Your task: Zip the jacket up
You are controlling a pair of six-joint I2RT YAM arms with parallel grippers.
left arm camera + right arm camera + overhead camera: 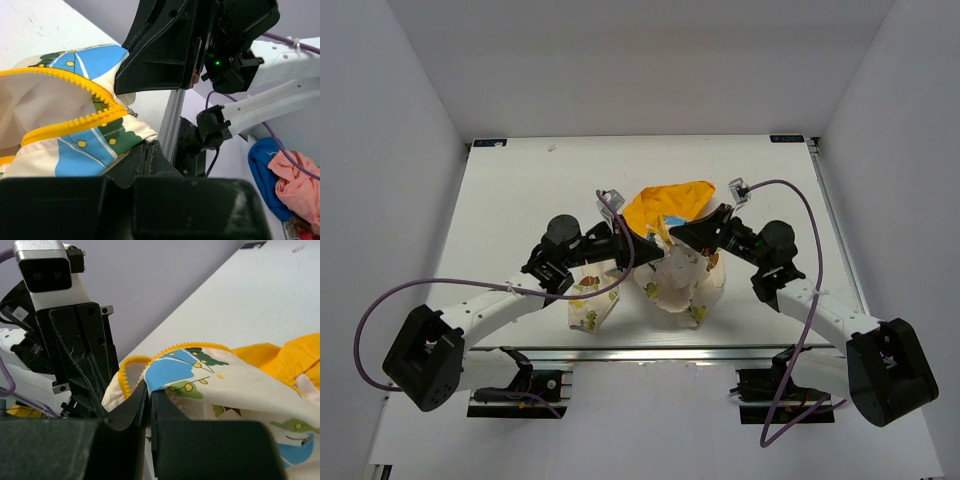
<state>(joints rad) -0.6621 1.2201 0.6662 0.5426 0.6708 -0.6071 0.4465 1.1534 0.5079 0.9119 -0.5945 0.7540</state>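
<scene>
As the jacket [675, 285] bunches between them, the left jaws and right jaws pinch its zipper edge [75, 121].

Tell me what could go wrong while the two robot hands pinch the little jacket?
1. The left gripper and right gripper pinch the jacket only at their tips, so the thin fabric might slip out.
2. The two grippers sit very close together and could bump into each other.
3. The yellow zipper teeth curve apart in bunched cloth, so they may not line up, or fabric could snag.
</scene>
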